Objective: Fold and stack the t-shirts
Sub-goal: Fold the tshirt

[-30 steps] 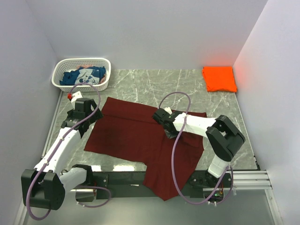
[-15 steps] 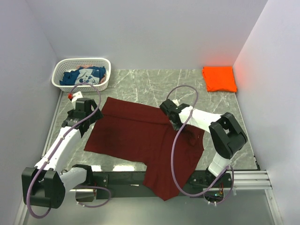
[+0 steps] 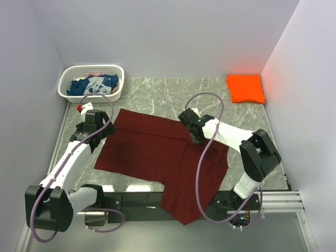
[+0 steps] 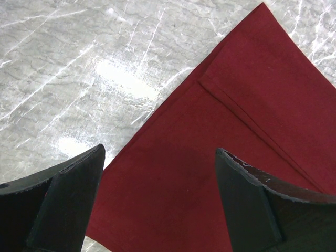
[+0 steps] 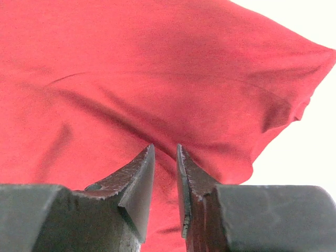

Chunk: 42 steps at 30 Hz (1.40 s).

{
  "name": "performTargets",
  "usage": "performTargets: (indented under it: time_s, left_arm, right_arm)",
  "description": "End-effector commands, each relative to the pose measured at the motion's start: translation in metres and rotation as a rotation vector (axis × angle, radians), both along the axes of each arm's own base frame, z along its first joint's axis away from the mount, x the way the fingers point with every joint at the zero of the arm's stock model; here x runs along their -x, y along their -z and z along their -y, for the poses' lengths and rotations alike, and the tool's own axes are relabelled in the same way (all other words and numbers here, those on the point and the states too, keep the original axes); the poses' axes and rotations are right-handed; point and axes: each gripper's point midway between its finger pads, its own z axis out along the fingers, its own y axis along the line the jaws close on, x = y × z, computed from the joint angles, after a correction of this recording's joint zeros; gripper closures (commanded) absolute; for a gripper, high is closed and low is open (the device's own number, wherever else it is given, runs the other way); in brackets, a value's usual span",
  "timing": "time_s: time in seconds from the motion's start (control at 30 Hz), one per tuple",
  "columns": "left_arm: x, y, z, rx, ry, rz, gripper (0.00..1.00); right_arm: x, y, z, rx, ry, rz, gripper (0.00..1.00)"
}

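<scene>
Maroon t-shirt (image 3: 152, 152) is spread on the counter (image 3: 157, 94), near end draped over the edge | left tool (image 4: 158, 152) is released wide above its left edge, cloth extending rightward | right tool (image 5: 165, 149) is nearly clenched against the cloth; a grasp cannot be told.

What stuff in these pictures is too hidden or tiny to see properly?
Right wrist view: whether the right gripper pinches the maroon t-shirt; jaws nearly shut, cloth close behind the gap.
Top view: that gripper's fingertips, hidden under its own wrist.
Top view: the white print on the blue t-shirt, crumpled in the basket, too small.
Left wrist view: most of the maroon t-shirt, cut off by the edges.
</scene>
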Motion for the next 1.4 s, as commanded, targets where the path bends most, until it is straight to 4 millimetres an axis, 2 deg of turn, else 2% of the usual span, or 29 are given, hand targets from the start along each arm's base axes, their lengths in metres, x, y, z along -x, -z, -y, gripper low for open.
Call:
performTargets:
  time_s: [0.0, 0.2, 0.4, 0.5, 0.7, 0.9, 1.1, 1.37]
  left_arm:
    - [-0.011, -0.016, -0.001, -0.016, 0.000, 0.047, 0.09]
    - [-0.011, -0.017, -0.001, -0.015, -0.002, 0.051, 0.09]
    - [-0.011, -0.017, -0.001, -0.014, 0.001, 0.050, 0.09]
    - [-0.011, -0.016, -0.001, -0.013, 0.002, 0.049, 0.09]
    - [-0.010, -0.015, -0.001, -0.015, 0.003, 0.045, 0.09]
    - [-0.010, -0.015, -0.002, -0.019, 0.001, 0.044, 0.09]
    - [-0.011, -0.014, -0.001, -0.019, 0.002, 0.039, 0.10]
    - [-0.011, -0.014, -0.001, -0.018, 0.005, 0.038, 0.10]
  right_arm:
    - [0.005, -0.023, -0.028, -0.082, -0.041, 0.066, 0.69]
    - [0.027, -0.007, -0.055, -0.116, -0.073, 0.012, 0.67]
    - [0.041, 0.004, -0.068, -0.112, -0.114, -0.025, 0.71]
    - [0.045, 0.014, -0.062, -0.074, -0.116, -0.046, 0.72]
    - [0.035, 0.030, -0.045, -0.012, -0.106, -0.069, 0.73]
    - [0.016, 0.028, -0.028, 0.027, -0.067, -0.048, 0.72]
    - [0.002, 0.026, -0.015, 0.017, -0.048, -0.045, 0.64]
    - [0.001, 0.034, -0.016, 0.016, -0.068, -0.063, 0.63]
